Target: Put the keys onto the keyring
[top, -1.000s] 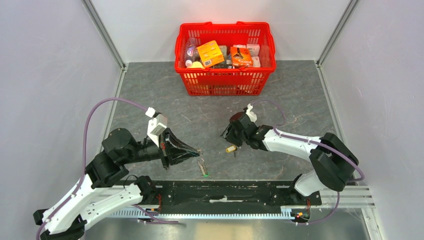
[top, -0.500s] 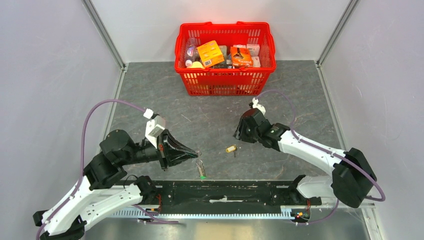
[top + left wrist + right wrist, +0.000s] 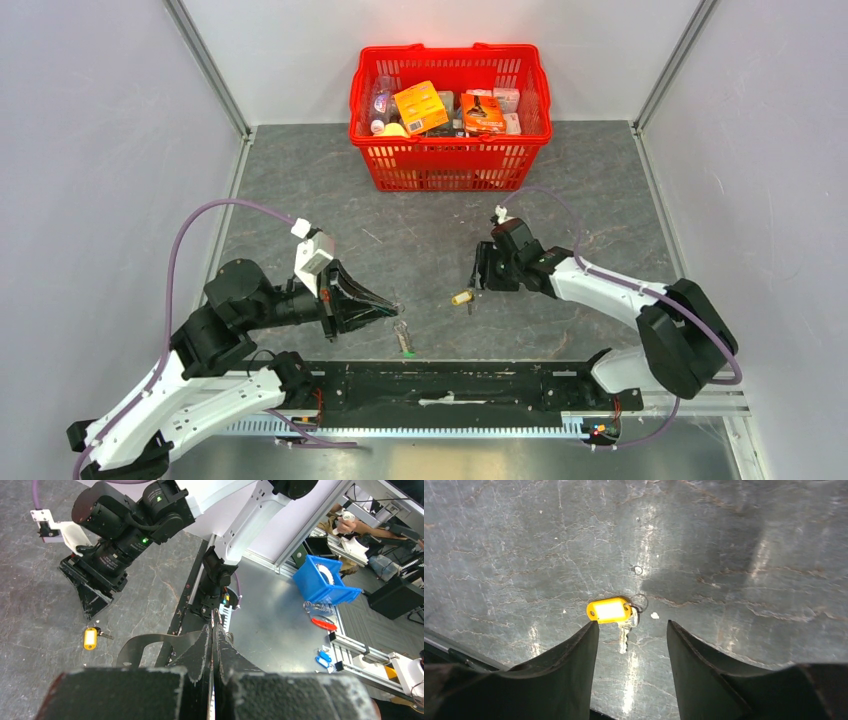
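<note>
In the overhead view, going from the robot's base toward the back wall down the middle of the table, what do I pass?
Black base plate → green key → yellow key → red basket

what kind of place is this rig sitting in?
Looks like a robotics lab test cell: white panel walls on aluminium posts box in the table, and the left wrist view shows a metal bench with a blue bin beyond.
</note>
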Robot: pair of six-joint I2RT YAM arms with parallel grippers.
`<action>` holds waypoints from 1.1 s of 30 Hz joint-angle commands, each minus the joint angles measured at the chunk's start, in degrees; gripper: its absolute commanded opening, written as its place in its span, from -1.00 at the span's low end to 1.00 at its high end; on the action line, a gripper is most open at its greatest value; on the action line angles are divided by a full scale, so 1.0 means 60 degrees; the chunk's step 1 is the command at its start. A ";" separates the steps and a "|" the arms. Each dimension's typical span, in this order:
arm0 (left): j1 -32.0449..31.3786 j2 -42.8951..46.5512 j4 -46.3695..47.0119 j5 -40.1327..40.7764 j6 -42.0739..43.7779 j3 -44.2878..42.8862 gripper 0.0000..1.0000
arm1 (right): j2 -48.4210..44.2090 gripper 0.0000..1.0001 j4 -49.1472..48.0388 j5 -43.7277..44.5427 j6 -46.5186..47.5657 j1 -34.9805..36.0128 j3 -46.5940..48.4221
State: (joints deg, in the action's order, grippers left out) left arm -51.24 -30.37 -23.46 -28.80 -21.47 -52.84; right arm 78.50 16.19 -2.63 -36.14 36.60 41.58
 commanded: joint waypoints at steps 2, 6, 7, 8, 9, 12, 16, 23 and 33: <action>-0.0029 -0.0031 0.0628 -0.0165 0.0109 -0.0012 -0.95 | 0.0500 0.27 -0.1398 -0.0811 0.0208 -0.0037 -0.0339; -0.0029 -0.0021 0.0630 -0.0166 0.0092 -0.0012 -0.95 | 0.0826 0.26 -0.1956 -0.1111 -0.0044 -0.0091 -0.0531; -0.0028 -0.0025 0.0628 -0.0180 0.0071 -0.0015 -0.96 | 0.0880 0.26 -0.2026 -0.1152 -0.0082 -0.0094 -0.0546; -0.0021 -0.0022 0.0629 -0.0180 0.0067 -0.0012 -0.95 | 0.0926 0.25 -0.2097 -0.1182 -0.0083 -0.0105 -0.0557; -0.0029 -0.0013 0.0630 -0.0185 0.0054 -0.0012 -0.96 | 0.0953 0.24 -0.2160 -0.1223 -0.0074 -0.0108 -0.0572; -0.0029 0.0004 0.0629 -0.0174 0.0049 0.0003 -0.95 | 0.1049 0.21 -0.2328 -0.1446 -0.0096 -0.0121 -0.0587; -0.0029 0.0000 0.0629 -0.0167 0.0043 0.0003 -0.95 | 0.0998 0.18 -0.2530 -0.1574 -0.0154 -0.0116 -0.0797; -0.0029 -0.0024 0.0629 -0.0167 0.0025 -0.0026 -0.95 | 0.1009 0.09 -0.2749 -0.1771 -0.0202 -0.0115 -0.1121; -0.0025 -0.0113 0.0774 -0.0264 -0.0116 -0.0026 -0.95 | 0.0310 -0.07 -0.2718 -0.1937 -0.0253 -0.0095 -0.1433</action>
State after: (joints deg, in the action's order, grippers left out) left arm -51.24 -30.55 -22.83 -29.04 -21.52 -52.53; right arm 83.99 -0.38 -13.93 -37.47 36.12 34.22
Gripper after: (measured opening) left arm 0.029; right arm 0.469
